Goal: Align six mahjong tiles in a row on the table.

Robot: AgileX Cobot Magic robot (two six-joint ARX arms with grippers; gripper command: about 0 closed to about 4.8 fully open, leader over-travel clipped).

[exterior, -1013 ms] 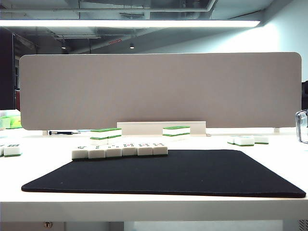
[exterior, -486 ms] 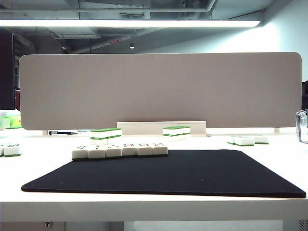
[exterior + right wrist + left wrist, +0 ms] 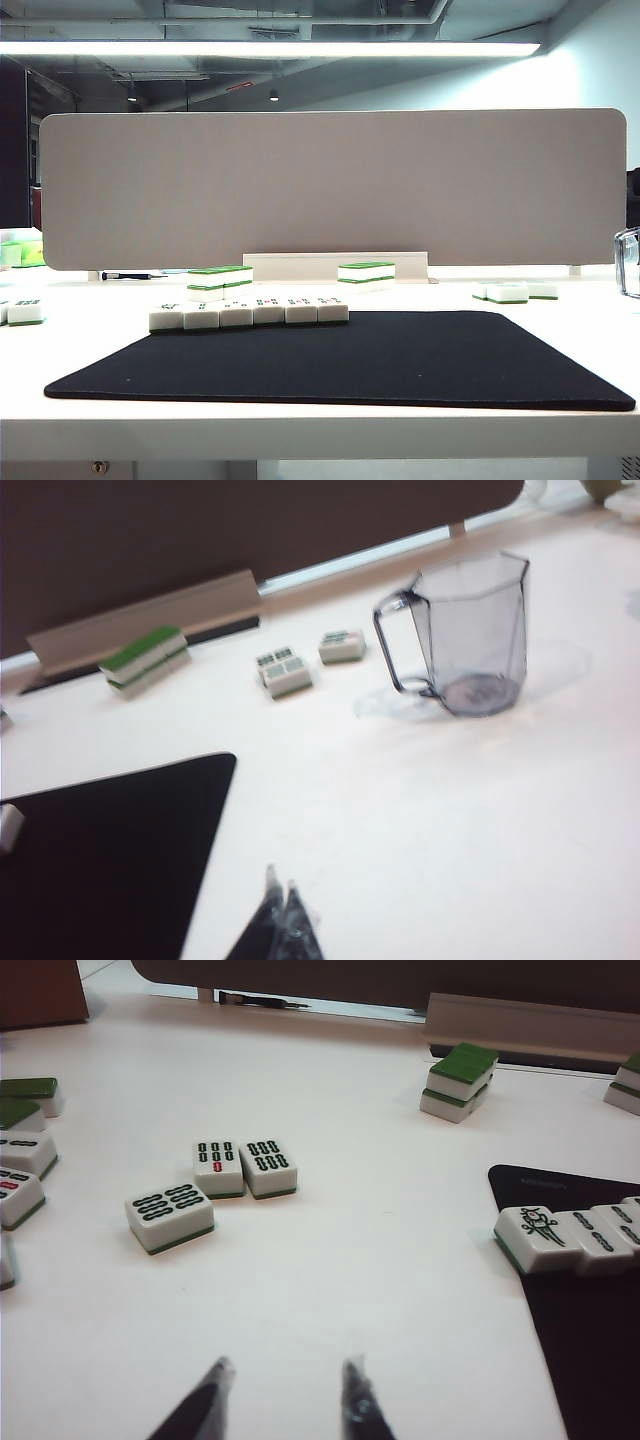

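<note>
Six mahjong tiles (image 3: 250,312) lie side by side in one row at the far left edge of the black mat (image 3: 380,360) on the white table (image 3: 300,432). Neither gripper shows in the exterior view. In the left wrist view my left gripper (image 3: 287,1372) hangs open over bare table, nothing between its fingers, and the row's end (image 3: 570,1237) lies off to one side. My right gripper (image 3: 281,884) is shut and empty, above the table beside the mat's corner (image 3: 100,850). One tile corner (image 3: 8,826) of the row peeks in at the picture's border.
Three loose tiles (image 3: 218,1167) lie ahead of the left gripper, with more at the table's left edge (image 3: 20,1150). Green-topped stacked tiles (image 3: 220,277) (image 3: 366,272) sit behind the row. A clear pitcher (image 3: 470,630) and loose tiles (image 3: 284,670) stand at the right. A grey partition (image 3: 330,185) closes the back.
</note>
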